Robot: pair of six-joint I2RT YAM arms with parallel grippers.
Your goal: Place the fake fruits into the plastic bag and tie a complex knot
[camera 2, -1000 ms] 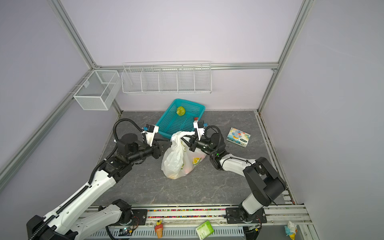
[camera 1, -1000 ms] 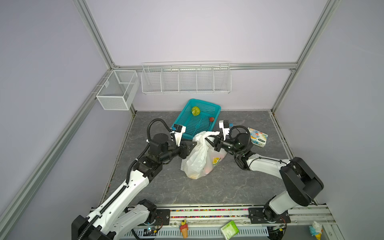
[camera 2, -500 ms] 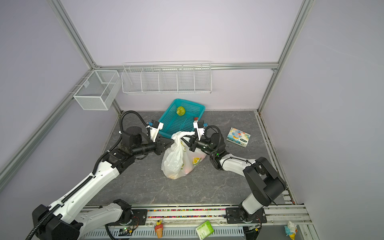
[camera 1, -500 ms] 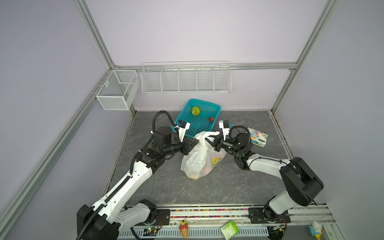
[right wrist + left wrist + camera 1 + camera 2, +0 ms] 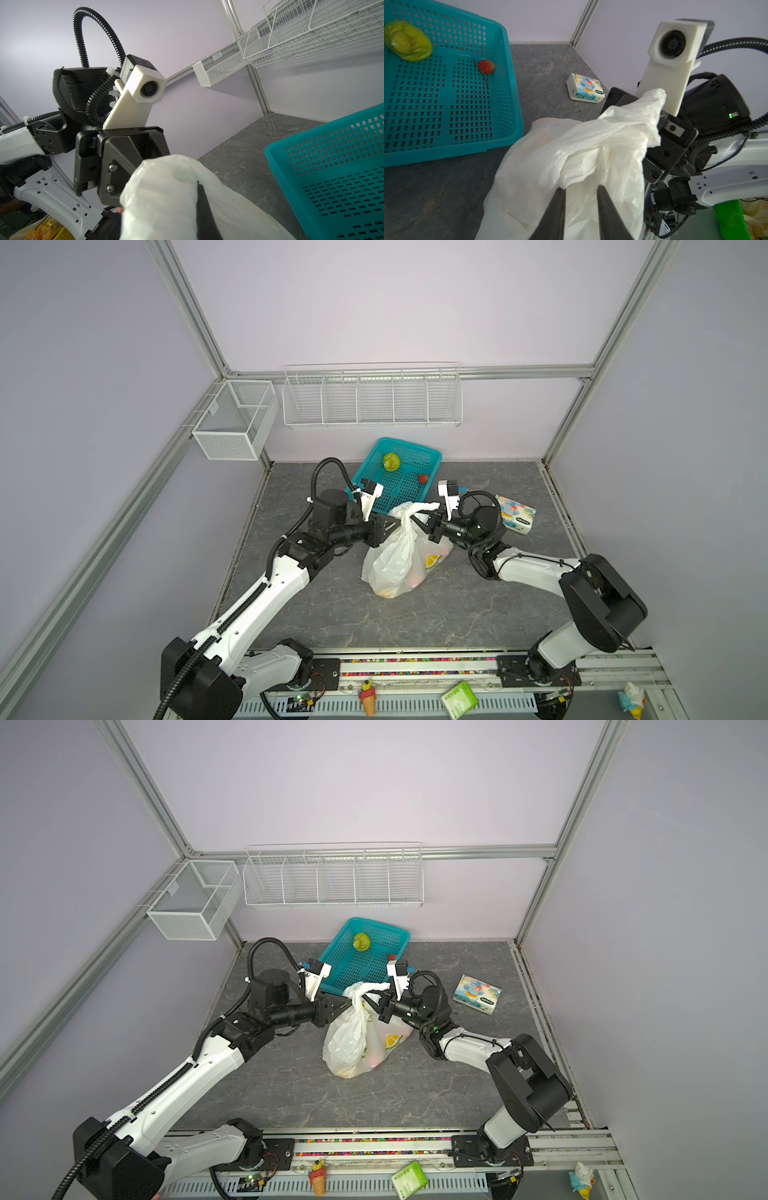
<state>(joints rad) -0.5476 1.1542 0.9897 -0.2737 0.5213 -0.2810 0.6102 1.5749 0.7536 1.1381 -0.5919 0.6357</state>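
table (image 5: 457,605): the bag (image 5: 390,560) is stood upright on it, between the two arms, so that the load is borne from below and only the top has to be worked.
fruits (image 5: 411,578): red and orange shapes are seen through the film low in the bag; the belly is weighed down by them and the neck is left free.
left gripper (image 5: 581,187): the jaws are held slightly apart at the gathered neck, with a fold lying at the tips; it is judged to be lined up for a pinch, with nothing gripped yet.
right gripper (image 5: 420,521): the jaws are pressed together on a twisted handle of the bag, which is drawn out level towards it, presumably so that the strand is kept taut for knotting.
basket (image 5: 411,444): it is set just behind the bag; a green fruit (image 5: 391,461) and a strawberry (image 5: 423,478) are left in it, so loading is judged unfinished though tying is in hand.
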